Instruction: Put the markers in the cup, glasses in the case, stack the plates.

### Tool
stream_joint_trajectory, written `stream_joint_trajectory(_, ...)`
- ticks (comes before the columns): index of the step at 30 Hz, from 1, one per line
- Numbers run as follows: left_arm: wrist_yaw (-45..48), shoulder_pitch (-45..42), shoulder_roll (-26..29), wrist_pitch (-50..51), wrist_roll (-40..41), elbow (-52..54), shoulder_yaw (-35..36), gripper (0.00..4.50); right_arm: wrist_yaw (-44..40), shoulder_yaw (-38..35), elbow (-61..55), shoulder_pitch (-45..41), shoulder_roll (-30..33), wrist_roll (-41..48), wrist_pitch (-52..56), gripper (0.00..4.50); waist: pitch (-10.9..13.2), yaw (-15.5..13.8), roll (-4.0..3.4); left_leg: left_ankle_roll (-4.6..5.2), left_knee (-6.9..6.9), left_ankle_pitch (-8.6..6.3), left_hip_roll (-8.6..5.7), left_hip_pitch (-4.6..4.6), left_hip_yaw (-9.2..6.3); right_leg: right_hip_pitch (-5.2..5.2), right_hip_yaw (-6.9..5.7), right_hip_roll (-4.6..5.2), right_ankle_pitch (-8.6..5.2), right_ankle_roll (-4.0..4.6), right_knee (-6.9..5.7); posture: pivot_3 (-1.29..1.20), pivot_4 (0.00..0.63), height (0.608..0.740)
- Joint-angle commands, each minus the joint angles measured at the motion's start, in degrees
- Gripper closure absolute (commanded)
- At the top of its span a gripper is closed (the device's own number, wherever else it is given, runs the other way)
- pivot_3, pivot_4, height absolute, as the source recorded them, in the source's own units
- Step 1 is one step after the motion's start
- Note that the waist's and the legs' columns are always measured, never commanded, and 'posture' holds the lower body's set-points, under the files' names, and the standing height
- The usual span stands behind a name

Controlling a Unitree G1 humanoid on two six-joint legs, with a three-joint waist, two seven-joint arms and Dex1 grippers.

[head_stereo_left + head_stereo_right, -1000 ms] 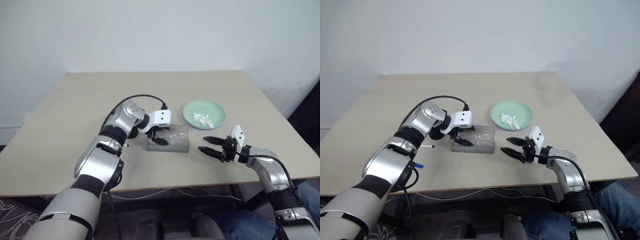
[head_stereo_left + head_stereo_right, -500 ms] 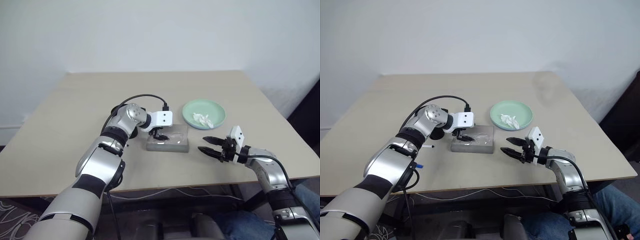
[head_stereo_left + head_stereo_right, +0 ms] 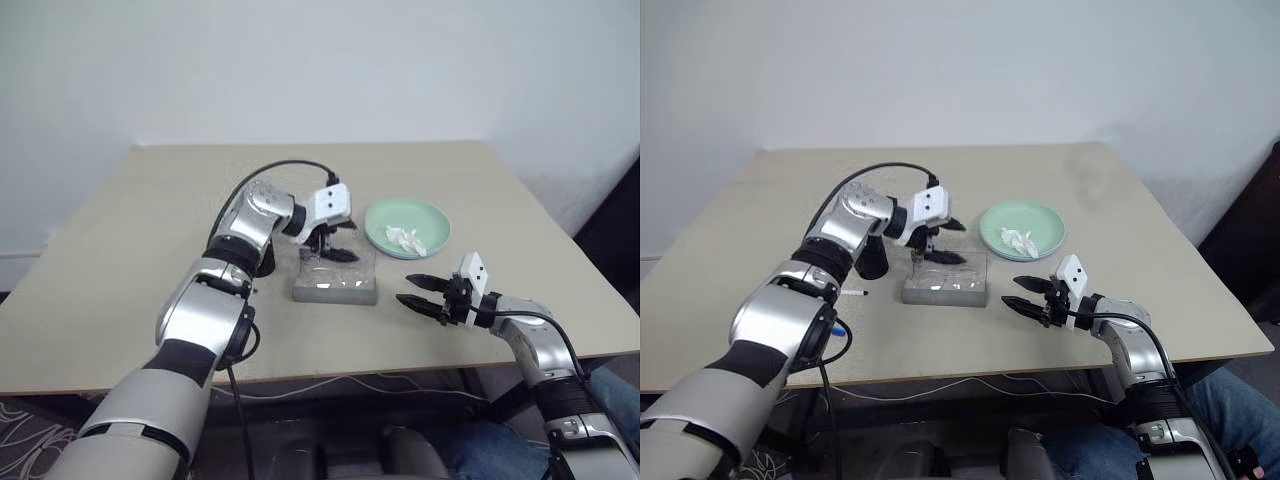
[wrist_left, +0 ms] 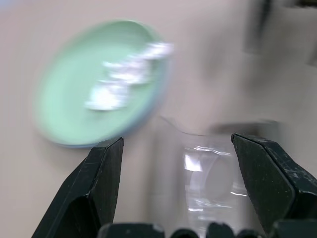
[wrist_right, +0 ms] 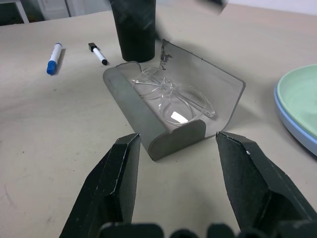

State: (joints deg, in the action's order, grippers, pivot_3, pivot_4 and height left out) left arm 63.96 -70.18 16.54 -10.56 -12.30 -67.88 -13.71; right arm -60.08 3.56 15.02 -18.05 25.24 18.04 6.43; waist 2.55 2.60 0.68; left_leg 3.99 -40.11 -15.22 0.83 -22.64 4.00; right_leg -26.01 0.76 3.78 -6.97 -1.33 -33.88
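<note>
The grey case (image 5: pixel 148 131) lies open at the table's middle with the clear glasses (image 5: pixel 171 96) inside it. My left gripper (image 3: pixel 343 243) hovers open just above the case's far end, holding nothing; from the left wrist its fingers (image 4: pixel 104 178) frame the glasses (image 4: pixel 208 168). My right gripper (image 3: pixel 415 296) is open and empty, level, just right of the case. The black cup (image 3: pixel 872 258) stands left of the case. The black-ended marker (image 3: pixel 852 293) and the blue-capped marker (image 3: pixel 837 330) lie on the table near it. The mint green plate (image 3: pixel 385 222) rests on the light blue plate (image 5: pixel 292 131).
A crumpled white tissue (image 3: pixel 407 240) lies on the green plate. The beige table (image 3: pixel 130 260) has bare room at the left and at the back. A black cable (image 3: pixel 275 168) arches over my left forearm.
My left gripper has risen out of the case and swung a little toward the plate, leaving the glasses inside. The right arm has not moved.
</note>
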Motion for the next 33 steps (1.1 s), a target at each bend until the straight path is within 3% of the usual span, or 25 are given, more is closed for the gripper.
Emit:
stream_joint_trajectory(1,-10.1,-2.9,0.7,-3.5,-4.3,-1.3,-2.1,1.42,0.0,-0.6,-0.7,-2.1,-0.3,0.2,-1.0,1.86,0.0,0.0,0.0,0.0,0.0,0.0,0.0,0.01,0.0,0.01,0.0,0.0,0.0,0.0,0.0,0.0,0.0,0.721)
stream_joint_trajectory(6,-21.9,-2.3,-0.3,-6.6,-12.2,-4.2,-8.0,3.14,0.2,-0.7,-1.4,-2.6,-0.6,0.3,-0.9,1.86,0.0,0.0,0.0,0.0,0.0,0.0,-0.01,0.02,0.06,0.03,-0.02,0.0,0.01,-0.02,0.0,0.0,0.0,0.721)
stream_joint_trajectory(16,-24.5,-0.2,-0.9,-6.6,-20.4,-8.7,-15.1,3.14,0.8,-2.4,-8.7,-1.8,0.2,2.8,1.8,1.86,0.0,0.0,0.01,-0.03,0.01,-0.02,0.0,-0.01,0.07,0.0,-0.05,0.0,0.01,-0.02,0.0,0.0,0.0,0.721)
stream_joint_trajectory(24,-3.6,-0.7,0.2,-4.1,-10.4,-7.0,-6.4,3.14,1.7,-2.7,-9.8,-0.8,0.8,3.0,2.3,1.86,0.0,0.0,0.01,-0.08,0.01,-0.05,0.01,0.02,0.08,0.02,-0.07,0.05,-0.04,0.06,0.01,0.0,0.0,0.721)
stream_joint_trajectory(33,13.2,4.3,4.5,-5.7,-6.3,0.6,-5.1,3.14,1.6,-1.9,-8.4,-2.5,0.2,2.8,2.3,1.86,0.0,0.1,0.02,-0.02,0.0,-0.03,0.02,-0.02,0.07,-0.01,-0.05,0.04,-0.04,0.06,0.0,0.0,0.0,0.721)
